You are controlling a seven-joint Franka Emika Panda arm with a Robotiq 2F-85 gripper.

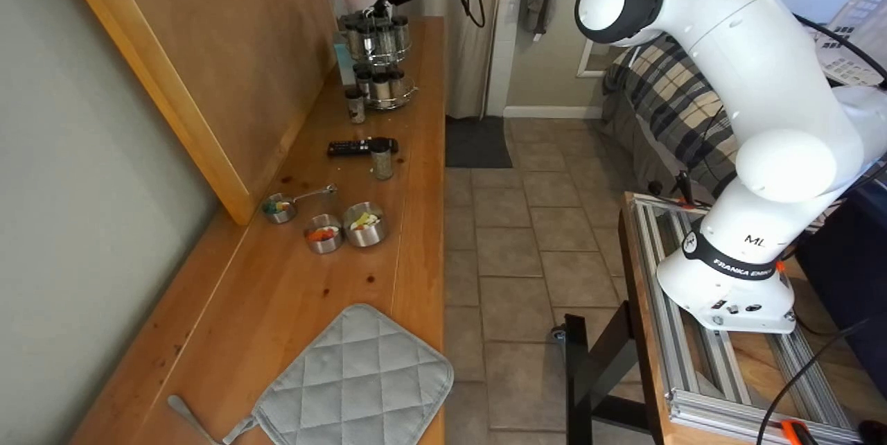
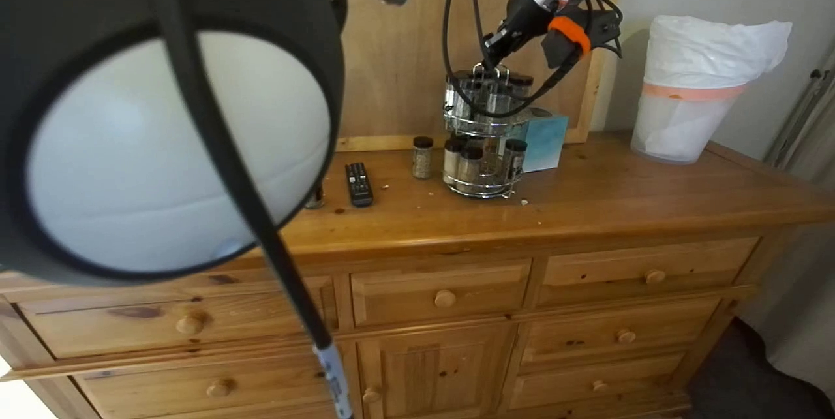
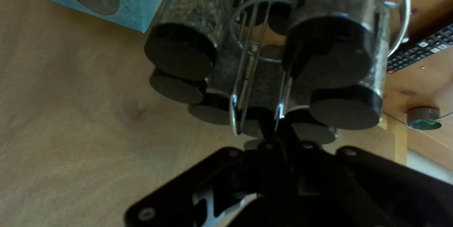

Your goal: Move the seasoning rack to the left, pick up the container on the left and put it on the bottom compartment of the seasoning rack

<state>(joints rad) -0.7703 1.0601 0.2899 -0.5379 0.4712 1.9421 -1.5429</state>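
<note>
- Wooden dresser (image 2: 607,200): its drawers show in an exterior view, partly blocked by the robot arm (image 2: 163,145).
- Grey quilted pot holder (image 1: 360,382): in an exterior view alone, cut off by the bottom edge.
- Two-tier wire spice rack (image 2: 483,132): upright on the dresser in both exterior views; in the wrist view its lower tier is hard to make out.
- Gripper (image 3: 276,124): fingers pinched together on one wire of the rack's handle, clearest in the wrist view.
- Remote control (image 1: 360,147): cropped in the wrist view.
- Loose spice jar (image 1: 355,107): just beside the rack in both exterior views.
- Another black-lidded jar (image 1: 382,159): by the remote control, mostly hidden behind the arm in an exterior view.
</note>
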